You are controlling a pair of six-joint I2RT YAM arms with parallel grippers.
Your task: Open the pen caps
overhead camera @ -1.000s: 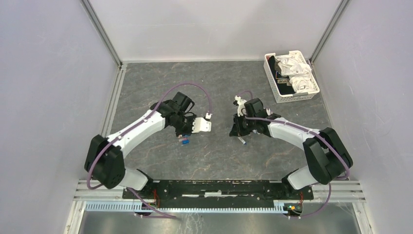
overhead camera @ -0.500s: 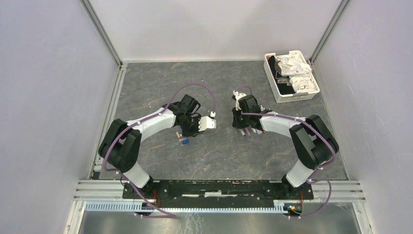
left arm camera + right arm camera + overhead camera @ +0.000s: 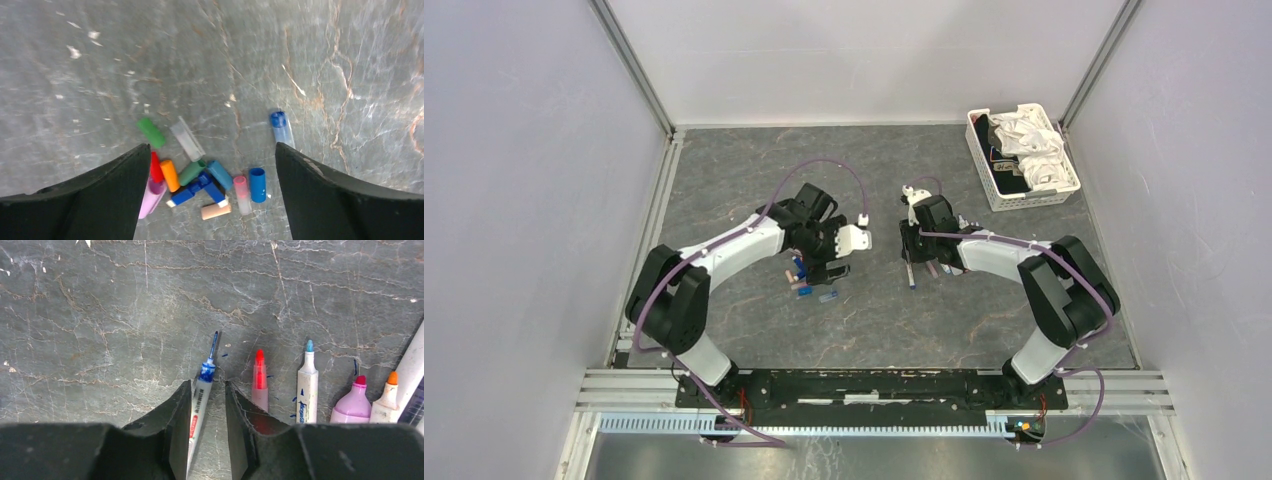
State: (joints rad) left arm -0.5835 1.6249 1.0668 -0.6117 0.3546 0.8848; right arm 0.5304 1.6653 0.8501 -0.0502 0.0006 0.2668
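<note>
Roughly a dozen pen caps [image 3: 170,175] — the heap overlaps — five uncapped pens [image 3: 307,385], one basket [image 3: 1022,203].

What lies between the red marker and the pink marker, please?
A white marker with a light-blue tip lies between the red marker and the pink marker, as the right wrist view shows.

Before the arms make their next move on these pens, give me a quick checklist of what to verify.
1. Left claw open above the cap pile: ok.
2. Left claw holding nothing: ok.
3. Right claw loose around the blue pen, which lies on the table: ok, a gap shows on one side.
4. Blue pen's tip bare: ok.
5. Red pen, pink pen and orange pen beside it uncapped: ok.
6. Capped pens left in the white basket: cannot tell.
</note>
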